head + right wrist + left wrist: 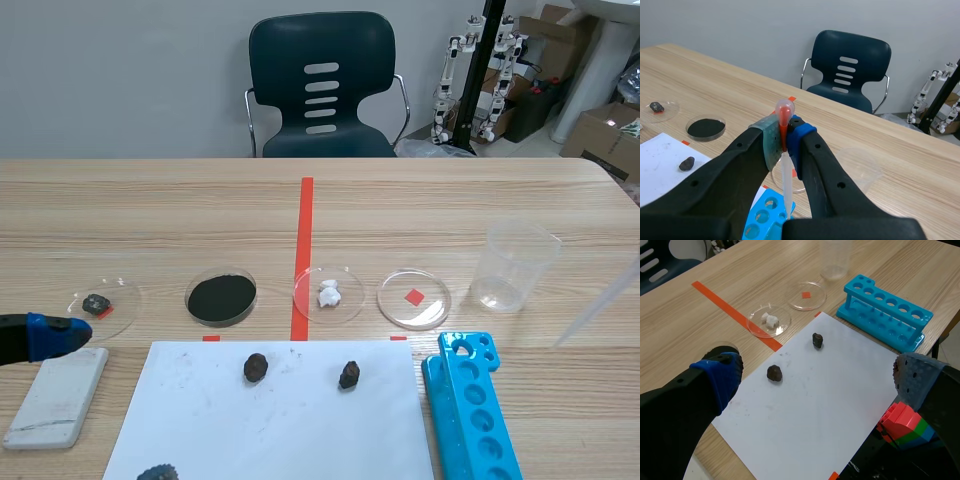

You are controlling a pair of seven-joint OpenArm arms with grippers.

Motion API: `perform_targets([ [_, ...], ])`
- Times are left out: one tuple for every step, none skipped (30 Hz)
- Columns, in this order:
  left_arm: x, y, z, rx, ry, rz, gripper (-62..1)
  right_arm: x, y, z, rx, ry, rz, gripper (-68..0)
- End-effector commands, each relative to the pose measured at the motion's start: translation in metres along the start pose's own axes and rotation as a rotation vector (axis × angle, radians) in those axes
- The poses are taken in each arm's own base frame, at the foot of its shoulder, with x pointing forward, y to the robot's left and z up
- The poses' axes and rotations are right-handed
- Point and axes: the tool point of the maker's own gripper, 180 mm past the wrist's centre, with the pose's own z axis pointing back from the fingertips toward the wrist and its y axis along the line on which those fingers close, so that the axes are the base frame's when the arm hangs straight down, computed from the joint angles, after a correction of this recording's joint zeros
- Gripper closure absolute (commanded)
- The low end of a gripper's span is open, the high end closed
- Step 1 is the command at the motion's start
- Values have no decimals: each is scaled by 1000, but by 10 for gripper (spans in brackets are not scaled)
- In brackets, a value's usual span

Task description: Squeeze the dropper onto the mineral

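Two dark mineral stones [256,367] [349,375] lie on a white paper sheet [300,430]; both show in the left wrist view [774,373] [817,340]. My right gripper [785,139] is shut on a clear dropper [785,108] with a red-tinted neck, held upright above the blue rack [768,217]. In the scene view only the dropper's tube [598,305] shows at the right edge, beside the beaker [515,265]. My left gripper [817,374] hovers open by the paper's near-left part, its blue pad [50,335] at the table's left.
Four petri dishes stand in a row: one with a dark stone [97,304], black powder [221,297], white chunks [328,293], one empty [414,298]. A blue test-tube rack [470,405] lies right of the paper, a grey-white block [57,396] left. My left gripper's other fingertip shows at the paper's front.
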Motion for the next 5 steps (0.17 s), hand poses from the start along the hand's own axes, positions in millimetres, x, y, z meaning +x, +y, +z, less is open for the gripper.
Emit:
perform_targets([
  [7,-2,0,1,-30,11,-623,4,-1,-1,1,-20,-2,-10],
  [7,-2,0,1,-30,11,-623,4,-1,-1,1,-20,-2,-10],
  [7,-2,0,1,-30,11,-623,4,-1,-1,1,-20,-2,-10],
  [7,-2,0,1,-30,11,-623,4,-1,-1,1,-20,-2,-10],
  [7,-2,0,1,-30,11,-623,4,-1,-1,1,-20,-2,-10],
])
